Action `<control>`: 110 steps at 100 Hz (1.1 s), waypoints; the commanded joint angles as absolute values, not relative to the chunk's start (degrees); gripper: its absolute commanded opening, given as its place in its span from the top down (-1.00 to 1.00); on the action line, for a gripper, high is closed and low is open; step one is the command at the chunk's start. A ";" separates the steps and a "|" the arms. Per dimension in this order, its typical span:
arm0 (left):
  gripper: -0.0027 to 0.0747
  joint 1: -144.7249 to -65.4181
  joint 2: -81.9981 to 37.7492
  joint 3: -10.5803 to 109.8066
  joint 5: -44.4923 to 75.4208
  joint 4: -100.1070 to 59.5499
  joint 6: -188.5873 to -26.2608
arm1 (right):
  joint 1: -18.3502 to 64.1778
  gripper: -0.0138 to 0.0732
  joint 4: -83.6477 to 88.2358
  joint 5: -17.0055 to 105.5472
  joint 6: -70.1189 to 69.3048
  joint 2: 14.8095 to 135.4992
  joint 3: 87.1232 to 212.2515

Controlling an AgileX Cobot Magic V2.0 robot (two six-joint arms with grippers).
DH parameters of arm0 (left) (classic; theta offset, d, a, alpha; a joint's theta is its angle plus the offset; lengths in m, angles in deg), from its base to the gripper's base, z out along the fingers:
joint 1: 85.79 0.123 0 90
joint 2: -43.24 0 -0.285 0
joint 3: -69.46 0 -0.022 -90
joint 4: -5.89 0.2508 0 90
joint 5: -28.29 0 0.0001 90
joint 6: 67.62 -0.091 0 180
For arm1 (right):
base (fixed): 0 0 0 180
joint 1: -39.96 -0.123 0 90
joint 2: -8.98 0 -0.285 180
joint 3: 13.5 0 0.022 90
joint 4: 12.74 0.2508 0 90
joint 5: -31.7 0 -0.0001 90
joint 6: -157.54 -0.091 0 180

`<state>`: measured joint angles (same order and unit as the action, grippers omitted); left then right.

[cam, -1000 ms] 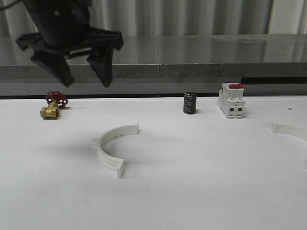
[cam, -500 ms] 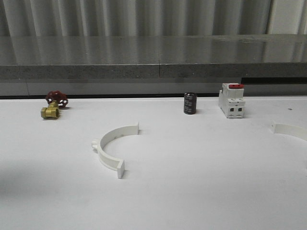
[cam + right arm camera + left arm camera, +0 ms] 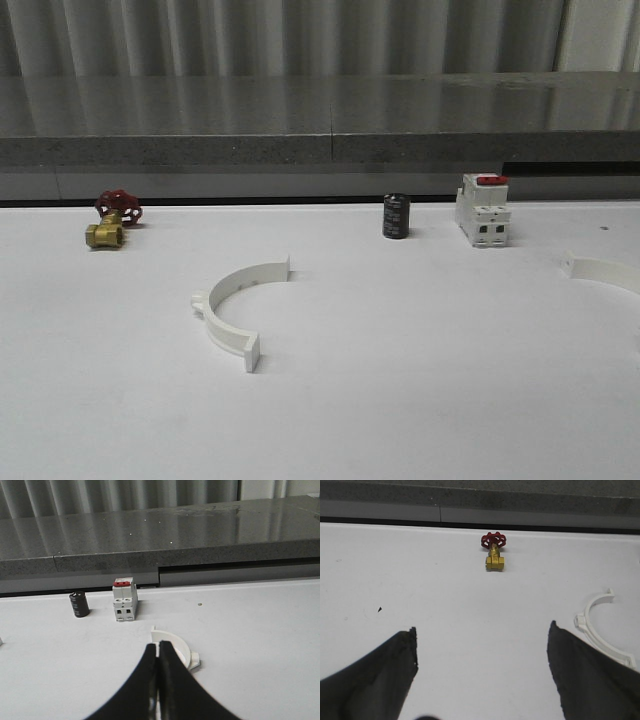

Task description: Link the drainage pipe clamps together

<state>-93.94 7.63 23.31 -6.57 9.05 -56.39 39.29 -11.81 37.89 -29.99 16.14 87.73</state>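
One white drainage pipe clamp half [image 3: 222, 325] lies flat on the white table left of centre, its open side facing right. In the left wrist view this half [image 3: 594, 637] sits off to the side of my left gripper [image 3: 482, 626], whose fingers stand wide open over bare table. The other clamp half [image 3: 605, 270] lies at the table's right edge. In the right wrist view that half [image 3: 180, 642] lies just beyond my right gripper [image 3: 158, 644], whose fingers are pressed together with nothing between them.
A brass valve with a red handwheel [image 3: 112, 220] sits at the back left. A black cylinder [image 3: 396, 216] and a white breaker with a red switch [image 3: 483, 208] stand at the back right. A grey ledge [image 3: 320, 150] runs behind the table.
Earlier my open left gripper hung at the upper left of the front view; it has since left that view. The clamp halves have not moved.
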 commanded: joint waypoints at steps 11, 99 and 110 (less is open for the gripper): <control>-0.29 -93.87 17.55 20.56 -6.46 8.61 -56.47 | 39.66 0.84 -12.17 33.71 -29.93 15.01 88.59; 0.98 -93.87 23.41 19.29 -6.46 9.10 -56.47 | 39.66 0.84 -12.17 42.25 -28.96 37.41 106.58; 0.98 -93.87 23.41 19.29 -6.46 9.10 -56.47 | 39.66 0.84 -12.17 46.00 -28.96 46.98 112.77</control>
<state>-93.94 23.92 17.75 -10.58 8.92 -56.39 39.29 -11.81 47.12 -29.47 40.84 107.19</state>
